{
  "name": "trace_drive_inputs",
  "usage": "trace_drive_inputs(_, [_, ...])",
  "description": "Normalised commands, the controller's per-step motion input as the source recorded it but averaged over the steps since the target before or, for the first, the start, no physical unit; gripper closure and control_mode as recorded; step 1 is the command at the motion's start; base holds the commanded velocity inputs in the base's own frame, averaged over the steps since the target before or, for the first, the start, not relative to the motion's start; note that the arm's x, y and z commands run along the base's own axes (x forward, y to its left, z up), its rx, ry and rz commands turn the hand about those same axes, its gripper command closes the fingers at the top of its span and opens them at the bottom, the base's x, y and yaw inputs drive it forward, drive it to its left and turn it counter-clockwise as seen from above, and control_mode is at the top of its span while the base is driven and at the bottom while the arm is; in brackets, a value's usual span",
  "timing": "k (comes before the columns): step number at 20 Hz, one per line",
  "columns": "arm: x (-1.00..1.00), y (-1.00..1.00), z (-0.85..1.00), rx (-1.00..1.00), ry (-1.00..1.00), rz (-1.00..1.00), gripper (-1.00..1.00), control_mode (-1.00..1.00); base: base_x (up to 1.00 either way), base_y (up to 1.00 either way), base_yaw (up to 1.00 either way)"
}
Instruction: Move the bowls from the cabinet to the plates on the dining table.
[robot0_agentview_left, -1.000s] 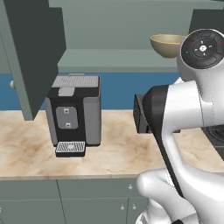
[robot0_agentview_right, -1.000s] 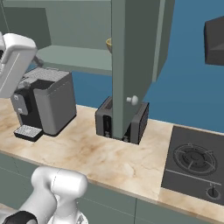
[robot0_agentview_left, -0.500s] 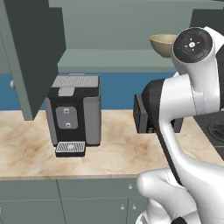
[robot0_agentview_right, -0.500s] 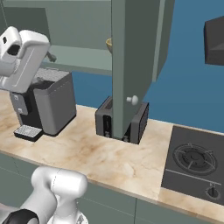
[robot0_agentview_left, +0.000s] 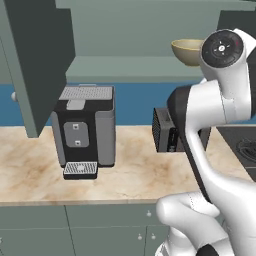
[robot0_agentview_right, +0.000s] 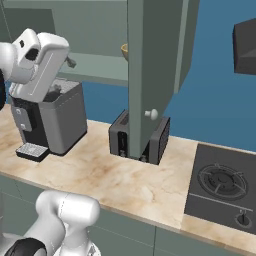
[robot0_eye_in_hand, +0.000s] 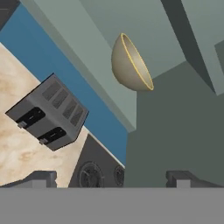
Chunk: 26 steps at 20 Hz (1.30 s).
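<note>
Olive bowl (robot0_agentview_left: 189, 51): pale yellowish, on the cabinet shelf (robot0_agentview_left: 125, 70), right part, beside the open door (robot0_agentview_right: 150, 75); hand view shows it ahead of the fingertips, well apart.
Gripper (robot0_eye_in_hand: 111, 179): fingers spread wide, nothing between them; no contact with the bowl.
Worktop: coffee machine (robot0_agentview_left: 85, 130) and toaster (robot0_agentview_right: 140, 137) stand below the shelf.
Progress: judged early; bowl not yet picked, nothing carried. Second bowl, plates and dining table can't be placed from these pictures. Both transfers remain.
Change from earlier frame: arm's upper link has swung toward the shelf and risen; base views unshifted; bowl unmoved.
</note>
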Motion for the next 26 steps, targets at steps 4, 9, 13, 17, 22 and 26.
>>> trace_drive_inputs(4, [0.29,-0.08,0.11,0.0,0.0,0.0,-1.0,-1.0,0.0,0.0,0.0])
trace_drive_inputs(9, [0.34,-0.08,0.0,0.0,0.0,0.0,-1.0,-1.0,0.0,0.0,0.0])
trace_drive_inputs(13, [0.32,-0.1,0.0,0.0,0.0,0.0,-1.0,-1.0,0.0,0.0,0.0])
trace_drive_inputs(17, [0.32,-0.07,-0.01,0.0,0.0,0.0,-1.0,-1.0,0.0,0.0,0.0])
trace_drive_inputs(22, [0.3,-0.06,-0.09,0.0,0.0,0.0,-1.0,-1.0,0.0,0.0,0.0])
trace_drive_inputs(26, [0.32,-0.04,-0.12,0.0,0.0,0.0,-1.0,-1.0,0.0,0.0,0.0])
